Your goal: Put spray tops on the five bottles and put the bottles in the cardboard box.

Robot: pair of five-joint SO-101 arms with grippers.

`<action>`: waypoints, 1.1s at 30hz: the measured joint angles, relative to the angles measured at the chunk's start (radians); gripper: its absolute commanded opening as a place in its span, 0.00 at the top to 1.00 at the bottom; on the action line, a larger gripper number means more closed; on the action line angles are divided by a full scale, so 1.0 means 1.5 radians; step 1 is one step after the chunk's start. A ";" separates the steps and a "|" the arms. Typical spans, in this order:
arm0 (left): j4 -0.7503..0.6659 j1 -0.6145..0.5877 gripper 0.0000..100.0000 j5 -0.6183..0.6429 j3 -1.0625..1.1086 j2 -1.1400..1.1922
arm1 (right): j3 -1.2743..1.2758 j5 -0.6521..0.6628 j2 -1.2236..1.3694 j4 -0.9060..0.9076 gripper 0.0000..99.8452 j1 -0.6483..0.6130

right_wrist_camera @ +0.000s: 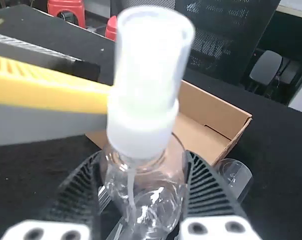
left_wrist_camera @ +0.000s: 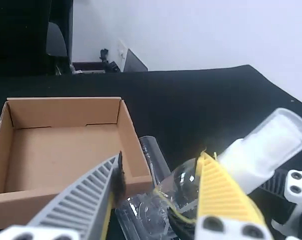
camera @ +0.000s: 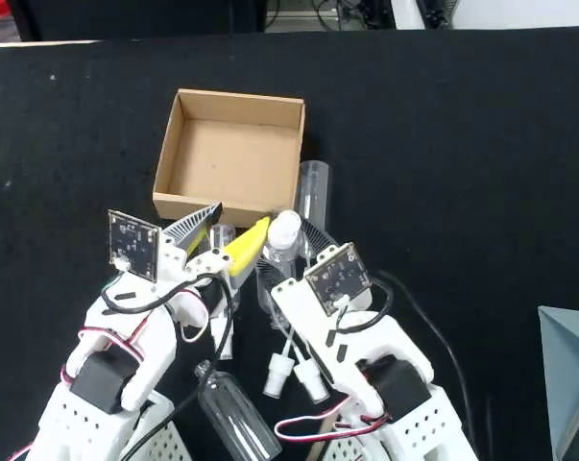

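Note:
My right gripper (camera: 287, 255) (right_wrist_camera: 140, 167) is shut on an upright clear bottle (right_wrist_camera: 143, 192) that carries a white spray top (camera: 284, 230) (right_wrist_camera: 146, 75) (left_wrist_camera: 263, 145). It stands just in front of the cardboard box (camera: 183, 130) (left_wrist_camera: 65, 150) (right_wrist_camera: 216, 117). My left gripper (camera: 239, 217) (left_wrist_camera: 161, 160) is open beside it, its yellow finger (camera: 248, 246) (right_wrist_camera: 45, 87) against the spray top. A bottle (camera: 222, 236) (left_wrist_camera: 140, 212) with a spray top on lies below the left fingers. The box holds nothing.
A clear bottle (camera: 313, 187) (left_wrist_camera: 153, 152) lies along the box's right side. Another bottle (camera: 236, 413) lies near the front between the arms. Two loose spray tops (camera: 291, 370) lie by the right arm. A grey object (camera: 569, 375) sits at the right edge.

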 measured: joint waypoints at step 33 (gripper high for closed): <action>0.010 -0.202 0.77 -0.053 -0.014 0.000 | 0.000 0.000 0.000 0.032 0.93 -0.001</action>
